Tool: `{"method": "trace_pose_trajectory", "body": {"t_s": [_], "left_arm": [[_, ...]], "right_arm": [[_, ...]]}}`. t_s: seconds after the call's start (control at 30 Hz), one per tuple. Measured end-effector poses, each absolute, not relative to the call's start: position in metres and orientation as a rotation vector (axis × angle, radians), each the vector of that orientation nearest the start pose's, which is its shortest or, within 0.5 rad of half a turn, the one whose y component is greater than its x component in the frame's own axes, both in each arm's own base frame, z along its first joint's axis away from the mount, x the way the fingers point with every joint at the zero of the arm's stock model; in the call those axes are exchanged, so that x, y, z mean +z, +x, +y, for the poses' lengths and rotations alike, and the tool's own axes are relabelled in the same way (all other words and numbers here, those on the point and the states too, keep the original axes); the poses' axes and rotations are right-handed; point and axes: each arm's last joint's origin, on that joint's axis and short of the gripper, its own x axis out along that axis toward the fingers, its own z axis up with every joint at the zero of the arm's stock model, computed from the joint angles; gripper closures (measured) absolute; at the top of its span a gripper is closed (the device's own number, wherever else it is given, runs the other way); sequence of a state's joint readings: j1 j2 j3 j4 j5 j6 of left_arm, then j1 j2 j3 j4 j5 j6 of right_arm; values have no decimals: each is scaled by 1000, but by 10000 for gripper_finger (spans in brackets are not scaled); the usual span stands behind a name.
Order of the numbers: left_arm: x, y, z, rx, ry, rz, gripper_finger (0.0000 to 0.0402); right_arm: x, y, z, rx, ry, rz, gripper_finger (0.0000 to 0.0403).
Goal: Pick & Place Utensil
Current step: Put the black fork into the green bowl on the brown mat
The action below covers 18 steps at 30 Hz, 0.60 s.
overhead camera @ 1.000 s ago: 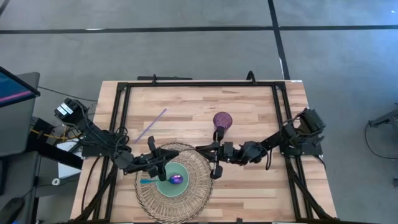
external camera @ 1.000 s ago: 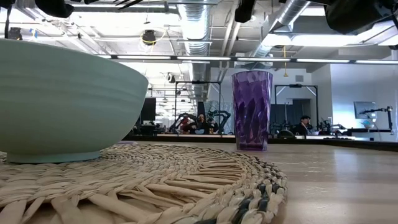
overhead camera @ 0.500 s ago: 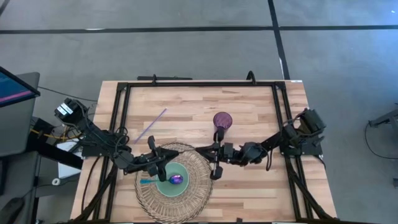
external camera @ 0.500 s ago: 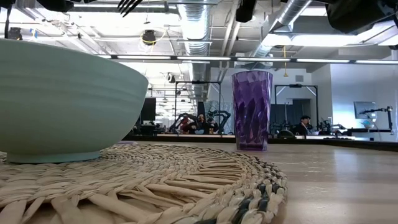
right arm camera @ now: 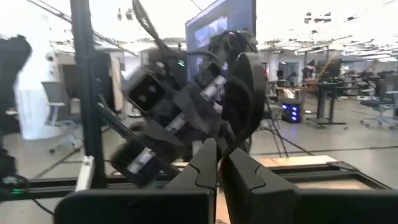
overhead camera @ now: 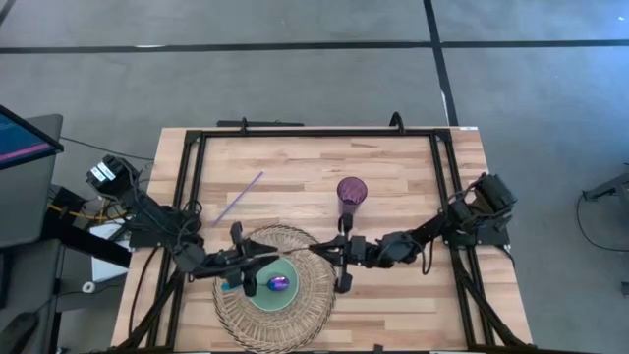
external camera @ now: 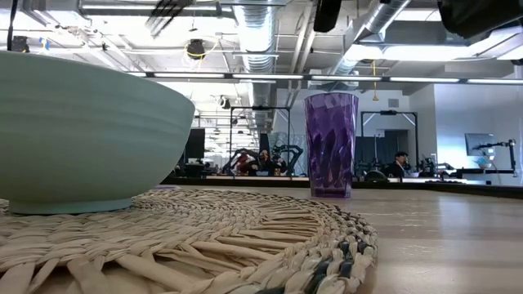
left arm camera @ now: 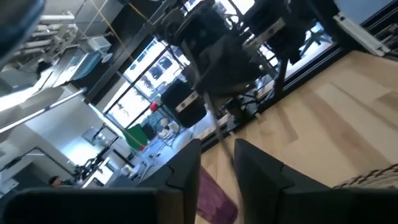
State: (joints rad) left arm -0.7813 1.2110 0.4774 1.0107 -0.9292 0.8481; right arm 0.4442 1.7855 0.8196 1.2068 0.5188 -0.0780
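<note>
Fingers of the left gripper stand slightly parted around a thin dark shaft in the left wrist view, apparently letting go of a slender utensil handle; what kind of utensil it is cannot be told there. From above, this gripper hangs over the pale green round bowl, which sits on the round woven straw placemat near the front edge of the light wooden table.

Right gripper: fingers shut on the other end of the thin dark shaft, poised just off the placemat's right rim, in front of the purple faceted plastic tumbler, which stands upright near the table's centre.

Inside the bowl lie a purple spoon-like head and a teal handle that reaches out over the bowl's left rim; whether these form one utensil or two cannot be told. A thin purple straw rests diagonally on the bare wood toward the back left, well apart from the placemat.

Progress, as a judgement: at least one utensil is already in the bowl, and the right gripper seems to hold another as the left one releases it. What appears to remain is lowering and releasing that piece. The straw is untouched; whether it belongs to the task is unclear.
</note>
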Motion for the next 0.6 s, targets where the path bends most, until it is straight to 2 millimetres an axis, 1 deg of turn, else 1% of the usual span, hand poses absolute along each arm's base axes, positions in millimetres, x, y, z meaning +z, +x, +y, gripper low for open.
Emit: {"method": "trace_pose_trajectory", "body": {"t_s": [0.07,0.1,0.27,0.3,0.4,0.6], "left_arm": [[254,179,-148,204,634,-110,295],[254,179,-148,202,634,-111,291],[255,180,-147,209,634,-109,277],[255,180,-146,211,634,-108,276],[255,182,-144,221,631,-106,276],[255,185,-140,240,591,-104,281]], "right_arm": [[215,326,142,-68,27,-199,402],[214,326,145,-33,17,-186,402],[206,323,160,251,-33,-129,402],[206,323,163,287,-41,-115,402],[207,327,169,312,-69,-58,402],[216,346,175,307,-136,130,401]]}}
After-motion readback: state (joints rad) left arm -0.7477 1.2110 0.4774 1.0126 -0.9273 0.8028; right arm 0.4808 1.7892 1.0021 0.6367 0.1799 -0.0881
